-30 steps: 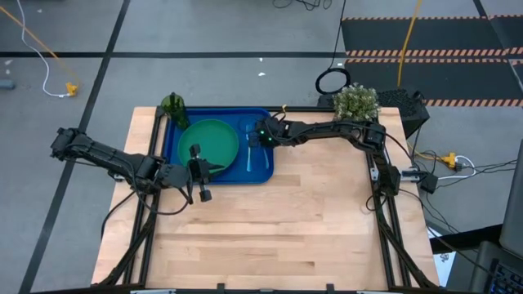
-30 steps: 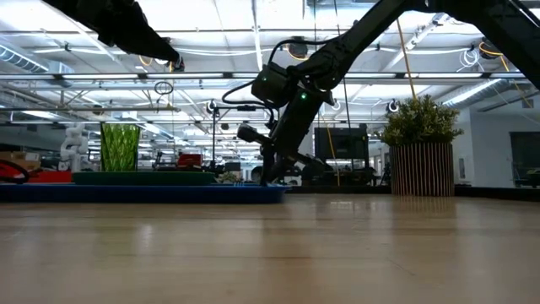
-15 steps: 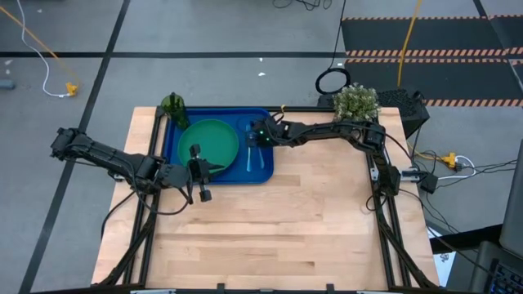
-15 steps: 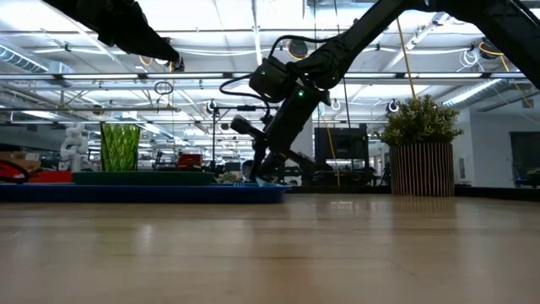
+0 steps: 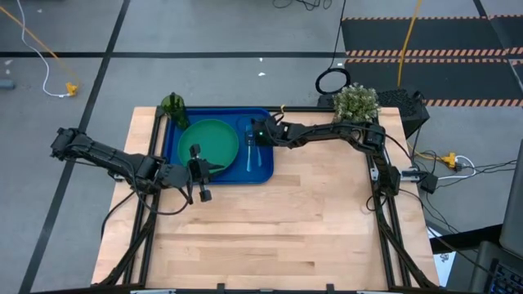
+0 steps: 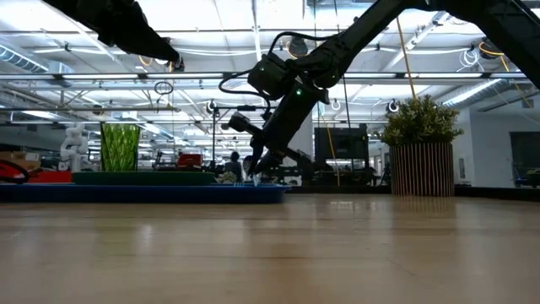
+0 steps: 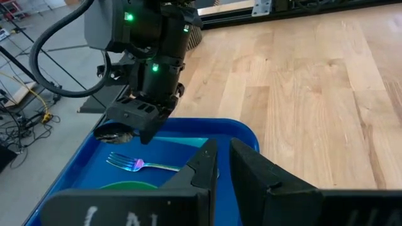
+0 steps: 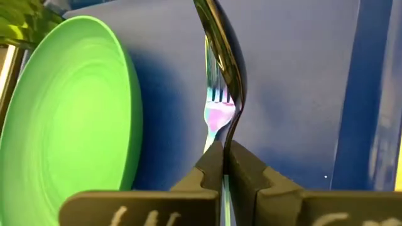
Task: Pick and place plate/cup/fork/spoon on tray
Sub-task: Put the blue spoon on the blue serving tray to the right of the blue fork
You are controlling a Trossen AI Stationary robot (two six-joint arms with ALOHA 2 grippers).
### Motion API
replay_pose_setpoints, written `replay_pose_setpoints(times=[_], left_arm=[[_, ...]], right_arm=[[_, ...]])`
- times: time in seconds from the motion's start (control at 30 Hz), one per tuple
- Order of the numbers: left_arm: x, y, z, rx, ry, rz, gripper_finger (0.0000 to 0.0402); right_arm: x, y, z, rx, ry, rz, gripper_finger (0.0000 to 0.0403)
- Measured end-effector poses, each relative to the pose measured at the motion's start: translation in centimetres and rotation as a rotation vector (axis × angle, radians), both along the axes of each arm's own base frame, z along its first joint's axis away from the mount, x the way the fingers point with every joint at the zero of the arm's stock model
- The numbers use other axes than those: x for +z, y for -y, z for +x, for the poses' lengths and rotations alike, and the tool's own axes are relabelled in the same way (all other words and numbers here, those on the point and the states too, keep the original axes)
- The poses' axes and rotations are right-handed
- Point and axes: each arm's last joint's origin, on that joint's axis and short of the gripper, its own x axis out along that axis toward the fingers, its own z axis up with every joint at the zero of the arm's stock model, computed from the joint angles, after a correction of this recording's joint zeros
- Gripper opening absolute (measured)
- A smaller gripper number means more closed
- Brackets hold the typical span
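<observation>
Green cup (image 5: 173,104) stands at the tray's (image 5: 263,173) far-left corner, plate (image 5: 209,140) on it, left gripper (image 5: 201,173) waiting just beside, fingers nearly closed on nothing. Over the last second the right gripper (image 5: 254,139), clenched on the spoon (image 8: 221,56), has tilted and risen slightly above the fork (image 5: 248,157); judging by this, release comes next.

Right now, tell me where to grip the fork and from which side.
Mid-handle, straight from above, fingers across its width. The fork lies flat on the tray, so no side offers purchase; the right gripper, holding the spoon, hangs over its tined end, leaving the handle probably freer.
</observation>
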Motion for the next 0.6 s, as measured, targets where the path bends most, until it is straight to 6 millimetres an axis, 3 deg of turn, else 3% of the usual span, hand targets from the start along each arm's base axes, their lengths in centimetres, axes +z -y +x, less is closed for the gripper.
replay_pose_setpoints(times=[0.17, 0.4, 0.6], left_arm=[[0.0, 0.0, 0.0, 0.0, 0.0, 0.0, 0.0044], [0.0, 0.0, 0.0, 0.0, 0.001, -0.001, 0.0044], [0.0, 0.0, 0.0, 0.0, 0.001, -0.001, 0.0044]], right_arm=[[-0.3, -0.4, 0.1, -0.002, 0.019, -0.016, 0.0002], [-2.8, -1.7, -0.8, -0.008, 0.292, -0.038, 0.0002], [-4.3, -1.7, -2.3, -0.024, 0.333, -0.034, 0.0002]])
